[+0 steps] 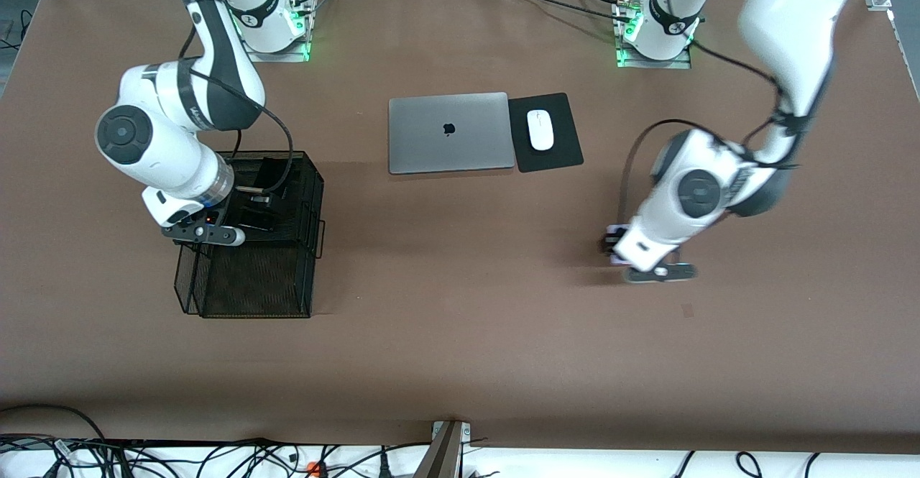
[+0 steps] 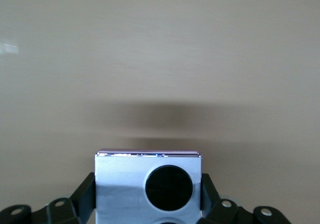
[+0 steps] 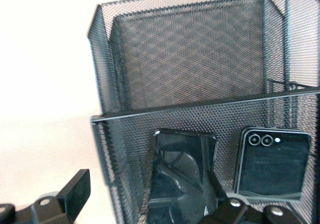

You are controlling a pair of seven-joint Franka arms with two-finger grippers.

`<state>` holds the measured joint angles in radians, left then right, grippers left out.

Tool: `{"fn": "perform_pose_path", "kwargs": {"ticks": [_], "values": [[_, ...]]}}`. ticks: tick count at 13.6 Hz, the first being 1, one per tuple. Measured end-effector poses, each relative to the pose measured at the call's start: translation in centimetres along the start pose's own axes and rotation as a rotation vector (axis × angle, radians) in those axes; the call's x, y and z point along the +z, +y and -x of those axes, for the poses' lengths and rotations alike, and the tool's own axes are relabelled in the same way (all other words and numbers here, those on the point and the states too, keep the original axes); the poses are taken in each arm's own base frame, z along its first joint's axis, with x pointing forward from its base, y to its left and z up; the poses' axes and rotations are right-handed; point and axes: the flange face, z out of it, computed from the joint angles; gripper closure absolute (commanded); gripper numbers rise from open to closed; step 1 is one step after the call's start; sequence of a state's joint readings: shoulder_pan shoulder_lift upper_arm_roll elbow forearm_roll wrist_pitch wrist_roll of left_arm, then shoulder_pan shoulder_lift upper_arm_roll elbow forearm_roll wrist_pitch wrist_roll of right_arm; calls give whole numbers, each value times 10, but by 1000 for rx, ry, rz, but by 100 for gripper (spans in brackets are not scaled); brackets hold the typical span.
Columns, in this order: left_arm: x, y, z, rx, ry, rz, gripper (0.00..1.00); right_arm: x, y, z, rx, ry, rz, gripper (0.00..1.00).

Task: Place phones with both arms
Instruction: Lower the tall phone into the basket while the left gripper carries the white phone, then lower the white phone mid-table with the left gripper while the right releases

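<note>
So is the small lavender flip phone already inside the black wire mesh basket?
No, the left gripper holds the lavender flip phone over bare table.

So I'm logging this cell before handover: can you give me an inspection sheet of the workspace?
Surface: brown table, bare in the middle.
Job's things: slab phone and black flip phone stand in the mesh organizer; lavender flip phone held above the table.
Clutter: closed laptop, white mouse on a black pad.
Hands: left hand shut on the lavender phone; right hand open over the organizer.
Cables: loose bundle along the table's near edge.
Surroundings: metal frame rails and equipment beyond the far edge.
</note>
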<state>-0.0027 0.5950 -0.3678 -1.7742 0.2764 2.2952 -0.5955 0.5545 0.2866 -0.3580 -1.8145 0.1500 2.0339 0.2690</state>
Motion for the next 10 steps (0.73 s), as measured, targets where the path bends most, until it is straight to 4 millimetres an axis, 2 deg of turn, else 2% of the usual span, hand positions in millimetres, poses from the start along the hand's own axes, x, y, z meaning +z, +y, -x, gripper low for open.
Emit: {"fn": "perform_pose_path", "kwargs": {"ticks": [3,6,7,10], "values": [[7,67,7,-4,12,28,100,-23,-26,-16,59,-32,-74,1],[6,134,22,10,34,58,100,-17,-42,-29,75,-49,-92,1],[7,161,30,1,48,63,100,-12,-43,-31,78,-53,-88,1],[24,224,52,13,108,27,100,-10,-44,-33,81,-55,-85,1]]}}
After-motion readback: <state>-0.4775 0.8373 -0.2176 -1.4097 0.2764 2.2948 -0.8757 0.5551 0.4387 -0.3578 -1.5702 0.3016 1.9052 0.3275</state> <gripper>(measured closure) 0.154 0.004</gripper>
